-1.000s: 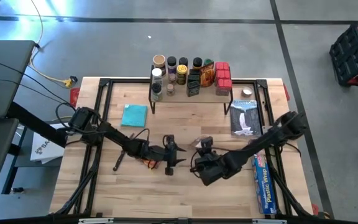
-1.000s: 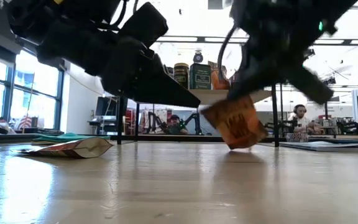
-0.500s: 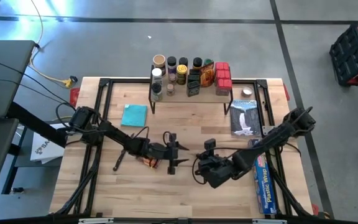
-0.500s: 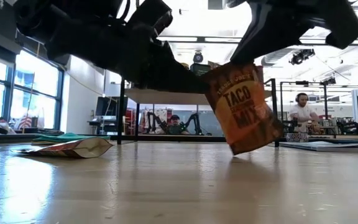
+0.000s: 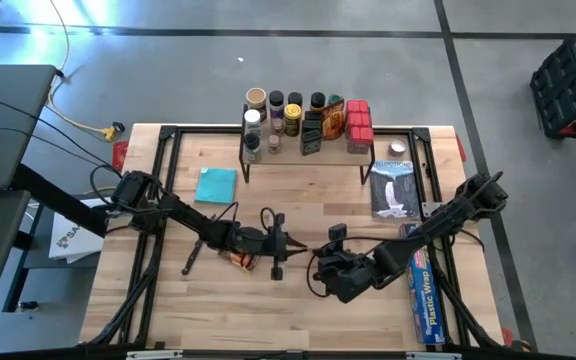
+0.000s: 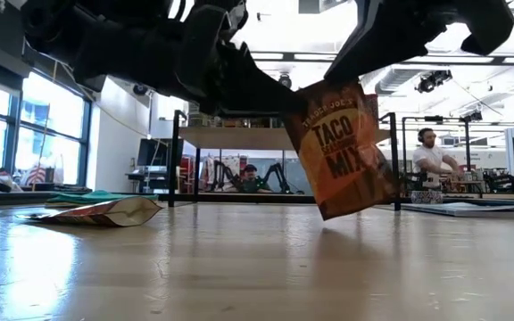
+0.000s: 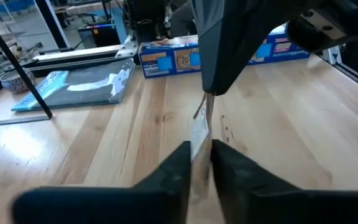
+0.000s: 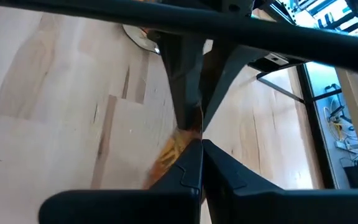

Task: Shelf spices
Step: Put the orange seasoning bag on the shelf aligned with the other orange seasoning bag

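An orange taco-mix packet (image 6: 346, 147), one of the spices, hangs upright between both grippers near the table's middle. My left gripper (image 5: 286, 252) reaches it from the table's left and is closing on it. My right gripper (image 5: 316, 262) comes from the right and is shut on it. A second orange packet (image 6: 105, 211) lies flat on the table under the left arm. The shelf (image 5: 308, 152) stands at the far edge with several jars, tins and red boxes (image 5: 358, 122) on its wooden top. My left gripper is closing on the packet's side edge (image 7: 199, 134) between its two fingers, near the top left corner (image 6: 294, 102). The fingers come about level from the table's left. The packet stands edge-on between them, upright and clear of the table. My right gripper pinches the packet's top edge (image 6: 357, 85) between its shut fingers (image 8: 191, 165), slanting down from the table's right. The orange packet (image 8: 174, 148) hangs below the fingers, its printed face toward the near edge and its lower end off the table.
A teal cloth (image 5: 216, 185) lies left of the shelf. A printed bag (image 5: 394, 190) and a small round tin (image 5: 396, 148) sit at the far right. A long blue plastic-wrap box (image 5: 423, 292) lies along the right edge. Bare wood shows toward the near edge.
My right gripper has risen with the taco-mix packet and rolled, so the packet went from tilted near the table to hanging upright and clear. My left gripper, open before, is closing on the packet's side edge.
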{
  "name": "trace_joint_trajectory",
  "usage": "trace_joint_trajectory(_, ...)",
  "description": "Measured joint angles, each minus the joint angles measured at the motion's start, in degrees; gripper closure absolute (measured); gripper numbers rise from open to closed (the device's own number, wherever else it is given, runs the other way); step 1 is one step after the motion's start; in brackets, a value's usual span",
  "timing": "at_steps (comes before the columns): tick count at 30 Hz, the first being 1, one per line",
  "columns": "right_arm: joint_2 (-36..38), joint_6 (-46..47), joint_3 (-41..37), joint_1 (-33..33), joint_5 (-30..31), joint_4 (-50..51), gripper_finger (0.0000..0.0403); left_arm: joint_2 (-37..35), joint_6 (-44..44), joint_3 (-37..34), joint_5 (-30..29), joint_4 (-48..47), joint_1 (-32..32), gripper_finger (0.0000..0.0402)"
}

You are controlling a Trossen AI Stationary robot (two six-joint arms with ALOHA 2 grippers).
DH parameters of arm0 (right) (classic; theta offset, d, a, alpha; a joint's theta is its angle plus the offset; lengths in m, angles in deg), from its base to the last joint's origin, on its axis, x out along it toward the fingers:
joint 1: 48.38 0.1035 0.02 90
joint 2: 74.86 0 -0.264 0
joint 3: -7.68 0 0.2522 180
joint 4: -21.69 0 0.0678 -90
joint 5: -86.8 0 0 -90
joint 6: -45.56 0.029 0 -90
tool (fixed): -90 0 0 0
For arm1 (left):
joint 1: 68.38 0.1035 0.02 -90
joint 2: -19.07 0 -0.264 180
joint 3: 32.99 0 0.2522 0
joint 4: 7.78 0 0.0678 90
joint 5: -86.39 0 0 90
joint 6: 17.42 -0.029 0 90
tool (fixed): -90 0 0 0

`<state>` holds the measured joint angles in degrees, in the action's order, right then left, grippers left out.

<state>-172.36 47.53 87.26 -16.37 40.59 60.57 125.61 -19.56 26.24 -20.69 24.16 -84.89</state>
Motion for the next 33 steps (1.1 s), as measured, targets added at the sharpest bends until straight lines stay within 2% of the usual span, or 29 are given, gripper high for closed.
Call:
trace_joint_trajectory(3, 0.0, 0.9, 0.0, -0.1, -0.4, -0.2, 0.0401, 0.0, 0.1, 0.0, -0.2, 0.0, 0.0, 0.0388)
trace_joint_trajectory(7, 0.4, 1.1, 0.0, -0.1, 0.7, -0.5, 0.0372, -0.3, 1.7, 0.2, -1.7, -1.5, -0.2, 0.0395)
trace_joint_trajectory(12, 3.0, 8.6, 0.1, -0.9, 0.5, -0.7, 0.0301, -2.3, 4.8, 5.2, -2.9, -15.7, -0.6, 0.04)
trace_joint_trajectory(14, 3.5, 13.1, 0.1, -2.3, -1.9, -0.7, 0.028, -2.4, 5.4, 8.2, -3.1, -22.9, -0.7, 0.04)
trace_joint_trajectory(16, 3.5, 15.2, 0.1, -4.0, -7.7, -0.7, 0.0269, -2.4, 5.5, 11.1, -3.1, -28.7, -0.8, 0.04)
trace_joint_trajectory(18, 2.9, 15.1, 0.1, -5.8, -13.9, -0.7, 0.0266, -2.3, 5.4, 13.4, -3.0, -33.1, -0.9, 0.0401)
trace_joint_trajectory(20, 2.4, 14.6, 0.1, -7.1, -17.0, 0.0, 0.0266, -2.3, 4.5, 14.8, -2.9, -35.4, -1.1, 0.0401)
trace_joint_trajectory(25, 2.2, 10.4, 0.0, -8.2, -18.4, -0.3, 0.0266, -2.3, 4.0, 15.8, -3.0, -35.6, -1.2, 0.0401)
trace_joint_trajectory(29, 2.2, 9.6, 0.0, -8.4, -22.9, -0.2, 0.0267, -2.3, 4.0, 15.8, -3.1, -35.7, -1.2, 0.0401)
trace_joint_trajectory(33, 2.2, 9.7, 0.0, -8.5, -22.2, -0.2, 0.0298, -2.3, 4.4, 15.8, -3.1, -35.6, -1.2, 0.0401)
